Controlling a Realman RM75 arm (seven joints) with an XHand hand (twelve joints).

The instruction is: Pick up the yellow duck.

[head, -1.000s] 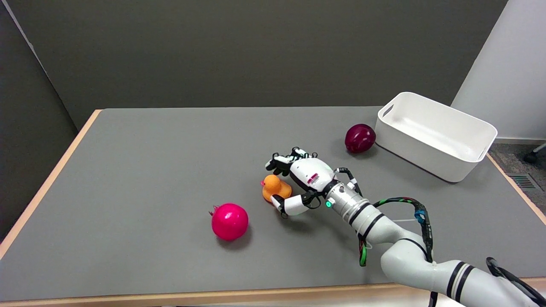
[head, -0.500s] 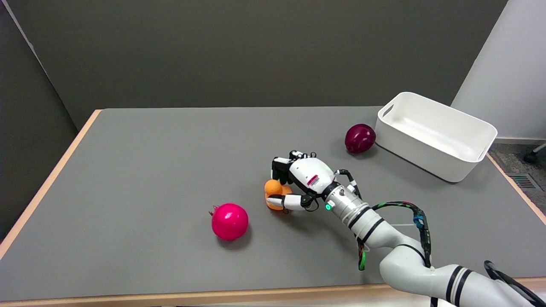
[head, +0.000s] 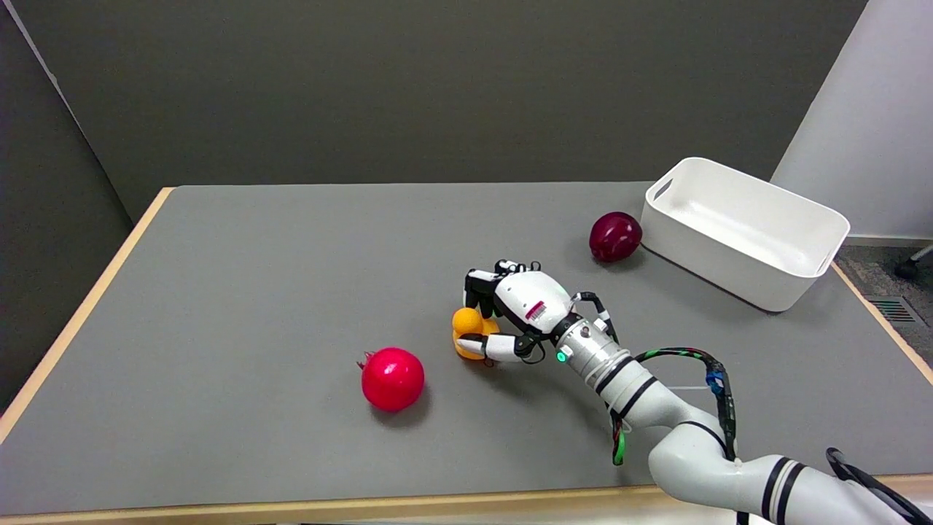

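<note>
The yellow-orange duck [head: 466,329] sits on the grey table [head: 277,292] near its middle, partly hidden by my right hand [head: 510,313]. My hand grips it: the thumb [head: 490,345] crosses its near side and the other fingers [head: 477,286] curl over its far side. The duck still appears to touch the table. My right arm reaches in from the lower right.
A bright red pomegranate [head: 392,379] lies just left of the duck and nearer me. A dark red round fruit [head: 615,236] rests at the back right, beside a white empty bin [head: 743,232]. The table's wooden edges run along the left and front.
My fingers have closed around the duck, the thumb swinging in across its near side. The duck turned a little in the hand; over the last half second almost nothing moved.
</note>
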